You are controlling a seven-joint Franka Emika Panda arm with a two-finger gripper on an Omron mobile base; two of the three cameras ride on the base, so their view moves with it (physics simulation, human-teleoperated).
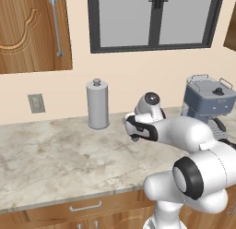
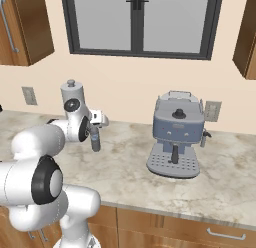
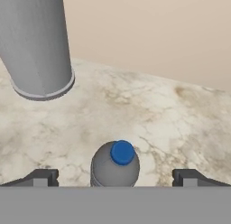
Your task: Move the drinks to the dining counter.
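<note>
A clear grey-blue water bottle (image 3: 114,166) with a blue cap, one of the drinks, stands upright on the marble counter below the window. My gripper (image 3: 115,177) is open, its two fingertips (image 3: 41,177) wide apart on either side of the bottle and not touching it. In the right base view the gripper (image 2: 95,128) hangs just above the bottle (image 2: 94,141). From the left base the gripper (image 1: 132,127) points down at the counter (image 1: 55,154), with the arm covering most of the bottle. The dining counter is out of view.
A tall grey canister (image 1: 97,105) with a knob stands at the wall close behind and left of the bottle. A blue-grey espresso machine (image 2: 177,134) sits to the right. Wooden cabinets hang on both sides of the window.
</note>
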